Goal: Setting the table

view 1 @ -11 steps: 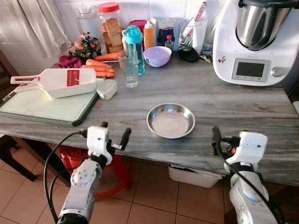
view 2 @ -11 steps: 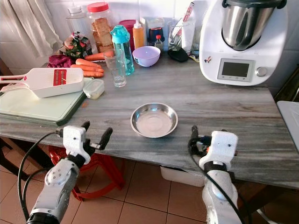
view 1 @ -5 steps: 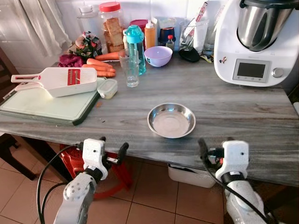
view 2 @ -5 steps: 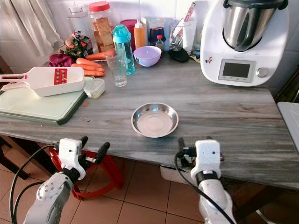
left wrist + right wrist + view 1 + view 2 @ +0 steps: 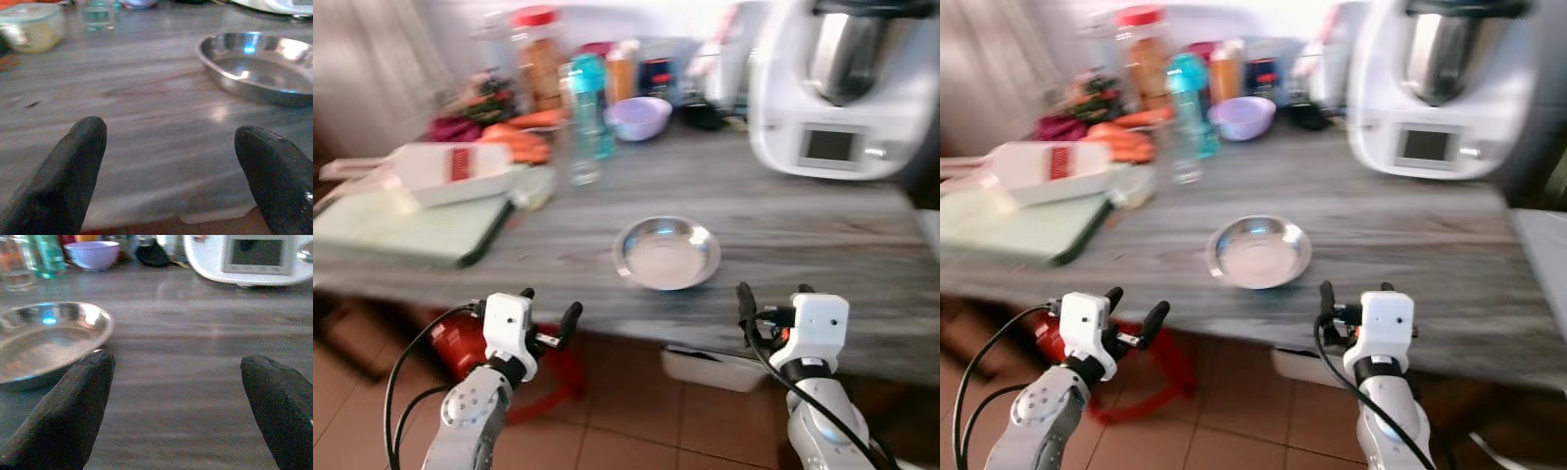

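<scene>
While the robot is standing at the grey table (image 5: pixel 783 225), both of its arms are hanging low in front of the near edge. The left gripper (image 5: pixel 546 315) is holding nothing, and its two black fingers (image 5: pixel 73 166) are sitting wide apart. The right gripper (image 5: pixel 769 305) is holding nothing too, with its fingers (image 5: pixel 73 406) also wide apart.

One shiny metal dish (image 5: pixel 667 252) is sitting on the table near the front edge, between the two grippers and a bit past them. I think the job is only just starting, because just this one dish is laid out. Cups, forks and spoons are still missing from that spot.

Both head pictures are looking blurry. Far back, the purple bowl (image 5: pixel 638 117), the teal bottle (image 5: pixel 588 103) and the carrots (image 5: pixel 514 145) are looking fuzzy, and the big white kitchen machine (image 5: pixel 837 83) is getting cut off at the top.
</scene>
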{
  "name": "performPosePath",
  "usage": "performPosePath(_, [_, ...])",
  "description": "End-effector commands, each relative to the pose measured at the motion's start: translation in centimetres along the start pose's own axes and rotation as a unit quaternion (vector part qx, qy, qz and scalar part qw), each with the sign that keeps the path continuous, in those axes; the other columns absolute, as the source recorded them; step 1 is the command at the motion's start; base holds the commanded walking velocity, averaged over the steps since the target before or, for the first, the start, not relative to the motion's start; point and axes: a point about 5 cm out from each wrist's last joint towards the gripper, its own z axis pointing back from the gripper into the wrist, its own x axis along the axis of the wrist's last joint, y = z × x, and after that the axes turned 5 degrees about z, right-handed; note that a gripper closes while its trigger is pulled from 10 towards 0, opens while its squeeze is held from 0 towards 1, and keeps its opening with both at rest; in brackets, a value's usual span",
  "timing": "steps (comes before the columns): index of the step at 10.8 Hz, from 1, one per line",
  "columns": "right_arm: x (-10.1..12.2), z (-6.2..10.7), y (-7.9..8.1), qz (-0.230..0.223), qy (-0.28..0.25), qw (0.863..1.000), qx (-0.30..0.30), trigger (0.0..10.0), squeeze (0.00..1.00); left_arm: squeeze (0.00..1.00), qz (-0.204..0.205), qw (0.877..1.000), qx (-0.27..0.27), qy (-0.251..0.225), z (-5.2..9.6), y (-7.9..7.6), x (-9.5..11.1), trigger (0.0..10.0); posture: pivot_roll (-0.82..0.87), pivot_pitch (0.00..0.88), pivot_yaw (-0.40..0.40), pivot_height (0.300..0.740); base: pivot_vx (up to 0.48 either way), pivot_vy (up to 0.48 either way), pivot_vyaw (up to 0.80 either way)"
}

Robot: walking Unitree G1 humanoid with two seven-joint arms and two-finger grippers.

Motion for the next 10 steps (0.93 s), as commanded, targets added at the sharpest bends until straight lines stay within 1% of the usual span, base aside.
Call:
performPosePath(1, [0.5,0.0,-0.1,-0.004,-0.009,1.000,-0.004,10.0,0.00,0.00,-0.007,1.000,-0.004,0.003,-0.1,-0.2,0.2,10.0,0.00,0.016,0.065,0.740,0.000,0.000,-0.80])
performPosePath(2, [0.5,0.0,-0.1,-0.007,-0.009,1.000,-0.004,10.0,0.00,0.00,-0.007,1.000,-0.001,0.006,-0.2,-0.1,0.2,10.0,0.00,0.017,0.066,0.740,0.000,0.000,-0.52])
performPosePath(5, [0.5,-0.3,-0.2,-0.013,-0.007,1.000,-0.011,10.0,0.00,0.00,-0.024,1.000,-0.002,0.003,-0.6,-0.3,0.5,10.0,0.00,0.015,0.064,0.740,0.000,0.000,0.00])
performPosePath(7, [0.3,-0.4,-0.5,-0.024,-0.003,0.999,-0.021,10.0,0.00,0.00,-0.022,1.000,0.009,-0.002,-1.0,-0.3,1.0,10.0,0.01,0.016,0.064,0.740,0.000,0.000,0.00])
performPosePath(9, [0.3,-0.4,-0.4,-0.022,-0.008,0.999,-0.023,10.0,0.00,0.00,-0.030,1.000,0.006,-0.005,-1.3,-0.9,0.9,10.0,0.01,0.015,0.066,0.740,-0.270,0.000,0.00])
performPosePath(10, [0.7,-0.5,-0.7,0.001,-0.030,0.999,-0.033,10.0,0.00,0.00,-0.032,0.999,0.014,-0.014,-1.6,-0.8,1.2,10.0,0.01,0.013,0.066,0.740,-0.289,0.000,0.00])
